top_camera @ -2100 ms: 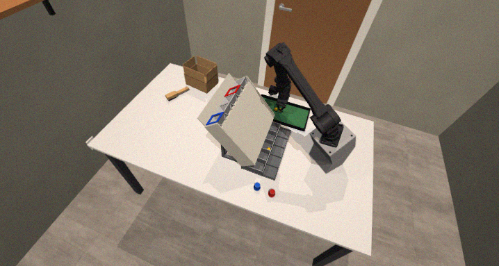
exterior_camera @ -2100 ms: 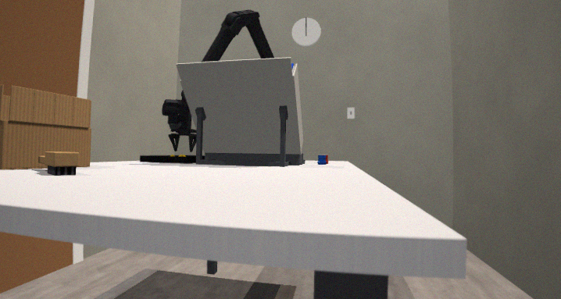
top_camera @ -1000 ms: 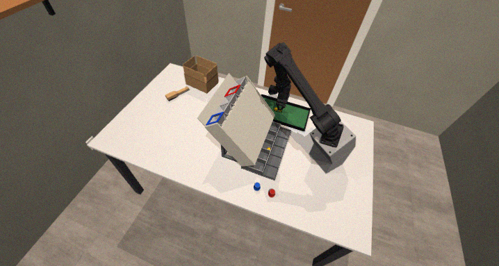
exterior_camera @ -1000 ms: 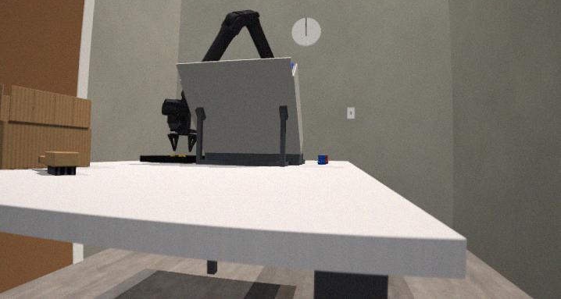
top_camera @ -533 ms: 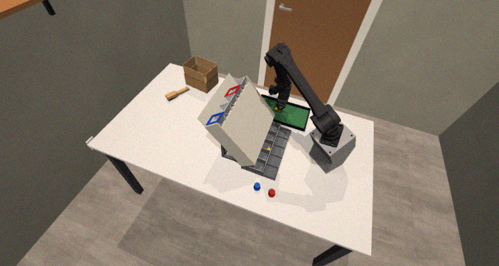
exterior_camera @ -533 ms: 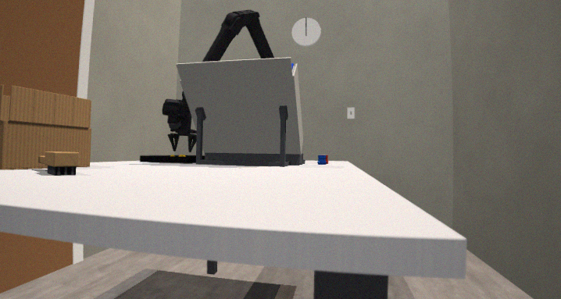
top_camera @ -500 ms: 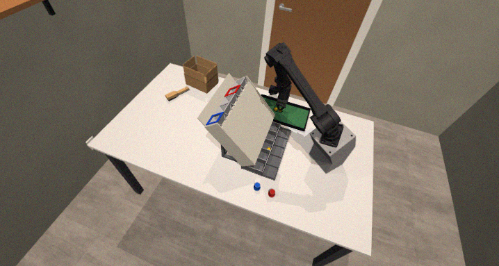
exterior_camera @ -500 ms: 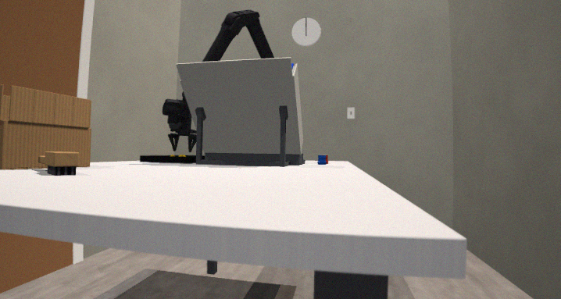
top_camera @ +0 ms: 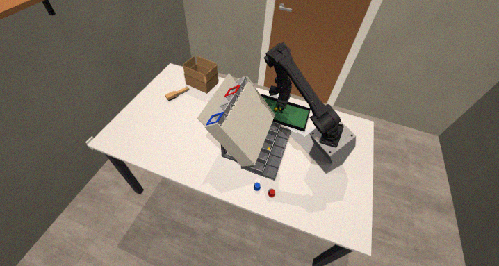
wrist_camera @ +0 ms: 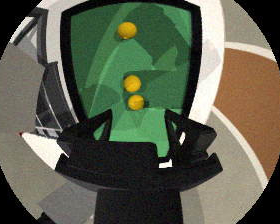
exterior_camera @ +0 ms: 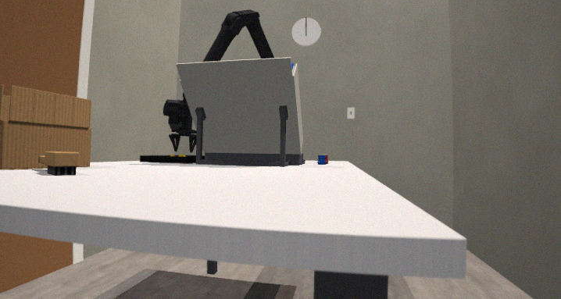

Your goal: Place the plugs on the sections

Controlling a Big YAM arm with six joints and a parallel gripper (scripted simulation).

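Observation:
My gripper [top_camera: 279,107] is open and empty, a little above the green marble tray [top_camera: 291,114]. It also shows in the exterior view [exterior_camera: 182,142] and in the wrist view [wrist_camera: 139,129]. Three yellow marbles lie in the tray; the nearest marble [wrist_camera: 135,102] is just ahead of my fingertips, with another marble [wrist_camera: 132,83] close behind it and a third marble [wrist_camera: 127,30] farther off. The tilted cover [top_camera: 244,124] carries the red-banded funnel [top_camera: 232,90] and the blue-banded funnel [top_camera: 214,118]. One yellow marble [top_camera: 268,148] sits in a section of the grey sectioned tray [top_camera: 270,153]. The blue plug [top_camera: 257,186] and the red plug [top_camera: 272,192] stand near the table's front edge.
A cardboard box [top_camera: 200,73] and a wooden brush [top_camera: 176,93] are at the table's far left corner. The arm's base [top_camera: 331,142] stands to the right of the trays. The tilted cover hides most of the trays in the exterior view.

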